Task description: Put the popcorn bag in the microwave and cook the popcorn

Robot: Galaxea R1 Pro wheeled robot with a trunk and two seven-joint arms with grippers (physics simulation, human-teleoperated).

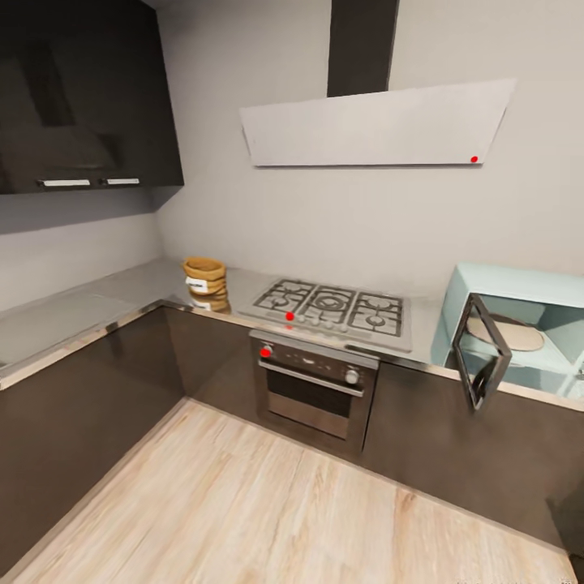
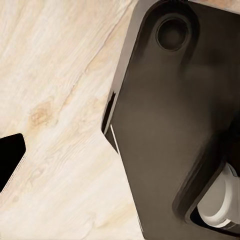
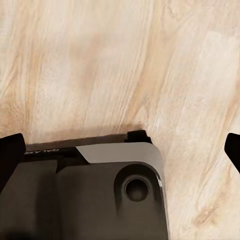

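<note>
Across the room from my head camera, the kitchen corner spreads out: a grey countertop (image 1: 122, 296) runs along dark cabinets (image 1: 89, 389) and bends around the corner toward a gas hob (image 1: 332, 308). On that countertop, just beside the hob's left edge, stands the popcorn bag (image 1: 204, 282) — a small tan sack with a rolled rim and a white label, upright, with its reflection on the glossy surface. Below the hob sits a built-in oven (image 1: 315, 389) with a steel handle and a red light on its panel. Well apart from the bag, at the far right of the worktop, is the pale mint microwave (image 1: 519, 320); its dark-framed door (image 1: 480, 350) hangs wide open toward me, and a round beige turntable (image 1: 509, 332) shows inside. Above the hob a flat white range hood (image 1: 377, 126) slants from the wall, and dark wall cabinets (image 1: 81, 97) fill the upper left. Pale wood floor (image 1: 268, 503) lies between me and the cabinets. Through the right wrist camera I see that same wood floor and the robot's dark base (image 3: 90, 195); the right gripper (image 3: 122, 155) has its two dark fingertips at opposite edges of the picture — spread wide, holding nothing. Through the left wrist camera only one dark fingertip (image 2: 10, 157) of the left gripper shows beside the base (image 2: 170, 125), so I cannot tell whether it is apart or closed.
</note>
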